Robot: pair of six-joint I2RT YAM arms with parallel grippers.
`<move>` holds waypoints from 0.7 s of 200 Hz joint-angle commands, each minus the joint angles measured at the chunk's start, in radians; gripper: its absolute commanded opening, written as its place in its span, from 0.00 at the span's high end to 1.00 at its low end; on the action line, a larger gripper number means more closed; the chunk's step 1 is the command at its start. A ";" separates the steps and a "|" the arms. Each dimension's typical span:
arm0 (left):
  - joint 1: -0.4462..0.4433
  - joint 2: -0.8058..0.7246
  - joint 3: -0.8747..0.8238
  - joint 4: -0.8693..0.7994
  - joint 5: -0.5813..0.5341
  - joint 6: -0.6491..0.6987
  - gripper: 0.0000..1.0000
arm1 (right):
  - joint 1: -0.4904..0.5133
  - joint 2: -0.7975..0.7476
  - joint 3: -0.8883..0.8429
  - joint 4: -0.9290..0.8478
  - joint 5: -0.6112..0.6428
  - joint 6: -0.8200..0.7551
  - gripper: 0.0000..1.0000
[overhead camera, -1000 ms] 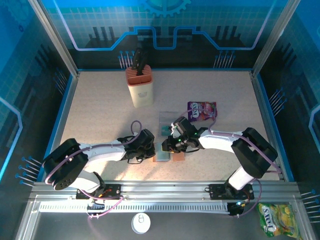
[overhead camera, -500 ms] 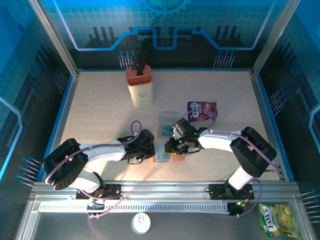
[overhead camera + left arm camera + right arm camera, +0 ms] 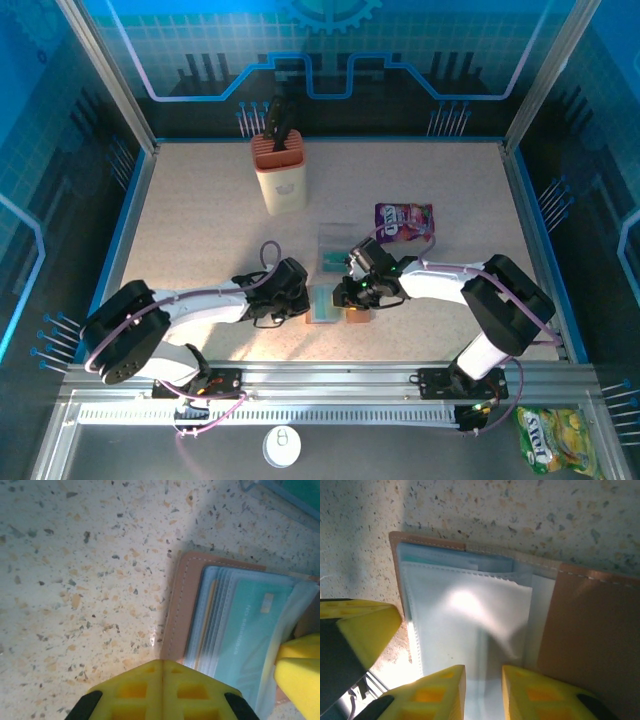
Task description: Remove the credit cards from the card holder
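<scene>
Where the tabletop nears its front edge, the card holder lies open and flat between the two arms. The left pincer has its yellow pads pressed together at the holder's brown border, beside the teal credit cards tucked in their pockets. The right pincer stands narrowly parted over the pale inner pocket.

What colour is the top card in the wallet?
The card is teal, clearest in the left wrist view.
</scene>
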 commanded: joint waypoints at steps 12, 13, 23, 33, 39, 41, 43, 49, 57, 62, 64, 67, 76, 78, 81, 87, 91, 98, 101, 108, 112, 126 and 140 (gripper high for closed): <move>0.001 -0.062 0.011 0.019 0.040 -0.007 0.90 | -0.010 -0.008 -0.016 -0.012 -0.008 -0.008 0.74; 0.001 -0.062 0.010 0.020 0.042 -0.007 0.90 | -0.010 -0.008 -0.016 -0.013 -0.009 -0.008 0.74; 0.002 -0.064 0.005 0.052 0.058 -0.016 0.86 | -0.010 -0.012 -0.015 -0.018 -0.006 -0.012 0.74; 0.001 -0.061 -0.002 0.086 0.077 -0.026 0.83 | -0.011 -0.016 -0.019 -0.019 -0.004 -0.012 0.74; 0.001 -0.058 -0.007 0.107 0.089 -0.032 0.81 | -0.010 -0.018 -0.021 -0.019 -0.004 -0.011 0.74; 0.002 -0.056 -0.008 0.115 0.091 -0.034 0.80 | -0.010 -0.019 -0.021 -0.019 -0.004 -0.012 0.74; 0.002 -0.054 -0.009 0.122 0.096 -0.037 0.80 | -0.011 -0.019 -0.021 -0.018 -0.003 -0.012 0.74; 0.002 -0.048 -0.013 0.143 0.106 -0.041 0.78 | -0.011 -0.021 -0.022 -0.019 -0.004 -0.011 0.74; 0.002 -0.038 -0.015 0.167 0.118 -0.048 0.77 | -0.010 -0.024 -0.024 -0.020 -0.001 -0.010 0.74; 0.001 -0.030 -0.015 0.178 0.124 -0.050 0.76 | -0.010 -0.025 -0.024 -0.019 -0.001 -0.010 0.74; 0.001 -0.028 -0.015 0.181 0.127 -0.052 0.76 | -0.010 -0.025 -0.024 -0.019 -0.002 -0.010 0.74; 0.001 -0.023 -0.014 0.187 0.130 -0.053 0.75 | -0.011 -0.025 -0.025 -0.019 -0.002 -0.010 0.74; 0.001 -0.010 -0.013 0.198 0.139 -0.058 0.73 | -0.010 -0.028 -0.026 -0.018 -0.002 -0.008 0.74; 0.001 -0.007 -0.012 0.200 0.142 -0.058 0.73 | -0.010 -0.028 -0.026 -0.018 -0.002 -0.008 0.74; 0.001 -0.003 -0.011 0.203 0.144 -0.059 0.72 | -0.010 -0.029 -0.026 -0.018 -0.001 -0.008 0.74; 0.001 0.005 -0.009 0.206 0.152 -0.061 0.71 | -0.010 -0.031 -0.027 -0.019 -0.002 -0.008 0.74; 0.001 0.011 -0.006 0.205 0.155 -0.063 0.70 | -0.010 -0.032 -0.028 -0.019 -0.002 -0.007 0.74; 0.000 0.021 -0.003 0.207 0.161 -0.064 0.70 | -0.011 -0.035 -0.028 -0.019 -0.001 -0.008 0.74; -0.001 0.025 -0.002 0.210 0.164 -0.064 0.70 | -0.010 -0.036 -0.028 -0.019 0.000 -0.008 0.74; 0.000 0.034 -0.002 0.218 0.173 -0.067 0.71 | -0.010 -0.039 -0.030 -0.020 0.000 -0.006 0.74; 0.000 0.039 0.000 0.222 0.176 -0.067 0.72 | -0.010 -0.040 -0.030 -0.020 0.000 -0.007 0.74; -0.001 0.052 0.001 0.229 0.179 -0.073 0.72 | -0.010 -0.042 -0.030 -0.022 0.001 -0.009 0.74; -0.003 0.061 0.001 0.228 0.174 -0.079 0.73 | -0.010 -0.043 -0.030 -0.023 0.001 -0.008 0.74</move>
